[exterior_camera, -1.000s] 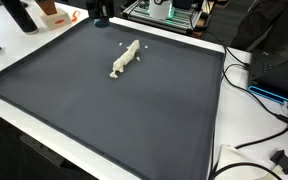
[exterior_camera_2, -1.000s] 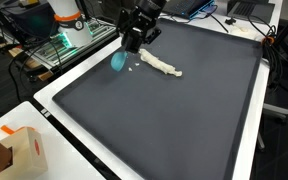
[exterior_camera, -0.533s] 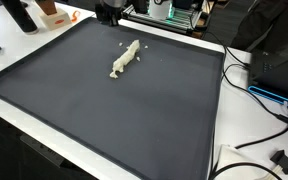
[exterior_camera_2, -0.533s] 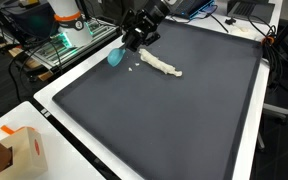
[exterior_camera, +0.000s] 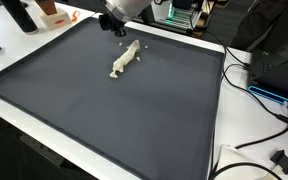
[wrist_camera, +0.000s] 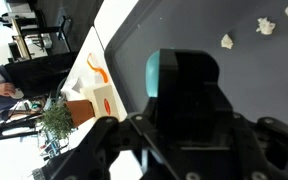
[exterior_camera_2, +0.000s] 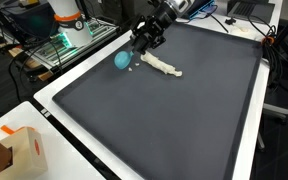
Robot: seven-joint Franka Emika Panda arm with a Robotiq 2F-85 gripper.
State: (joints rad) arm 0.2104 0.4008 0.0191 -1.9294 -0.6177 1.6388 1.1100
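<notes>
1. Moved sideways toward the white strip (exterior_camera_2: 163,66) over the last second, the pincer (exterior_camera_2: 133,51) now shows in both exterior views.
2. It is clenched on a teal object (exterior_camera_2: 122,61), low over the mat (exterior_camera_2: 174,125).
3. Object hangs just beside the strip's end, apparently apart; crumbs (wrist_camera: 227,41) lie near.

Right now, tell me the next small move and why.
Probably lower the gripper slightly toward the mat: it seems to hold the teal object just beside the white strip, with white crumbs lying close by.
</notes>
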